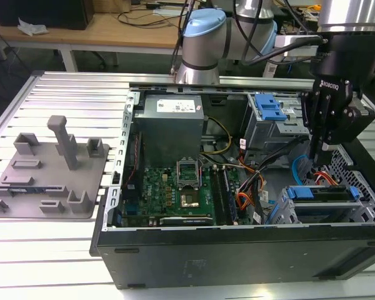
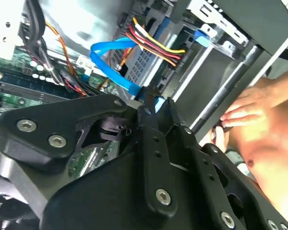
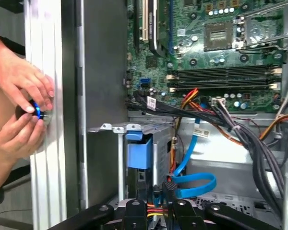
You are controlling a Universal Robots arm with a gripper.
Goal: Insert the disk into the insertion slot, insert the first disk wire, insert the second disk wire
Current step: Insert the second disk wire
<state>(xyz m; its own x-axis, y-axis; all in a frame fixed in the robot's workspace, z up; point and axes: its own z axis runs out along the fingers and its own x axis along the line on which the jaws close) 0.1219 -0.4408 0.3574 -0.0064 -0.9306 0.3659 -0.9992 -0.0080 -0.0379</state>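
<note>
Ribbed aluminium table [image 1: 56,256] beneath an open black computer case [image 1: 237,265], with a grey moulded fixture plate [image 1: 50,172] lying on the slats at the exterior view's left. Inside the case, green motherboard [image 1: 175,187] and grey power supply [image 1: 172,122] toward the middle; grey bay with a blue latch [image 1: 269,107] farther back on the exterior view's right. Nearer the front on that same side, silver insertion slot [image 1: 280,211] with the disk [image 1: 320,193] seated in it, bright blue caddy edge showing along the top. Just above and behind the disk, black gripper [image 1: 314,155] hanging from the robot arm [image 1: 203,37] and pointing down into the case. In both wrist views, fingers drawn close together, pinching the end of the blue flat cable [image 2: 110,50], with the rest of that cable curving away in a loop over the case floor. Right beside it, red, yellow and black wire bundle [image 2: 156,42], ending in a black plug close to the cage's silver wall. Outside the case wall, in the first wrist view, a person's hand [image 3: 24,86] and second hand [image 3: 17,136] closed around a small blue-ringed knob [image 3: 36,111] at the table's edge. In the second wrist view, fingers of both hands holding the knob beyond the case side.
</note>
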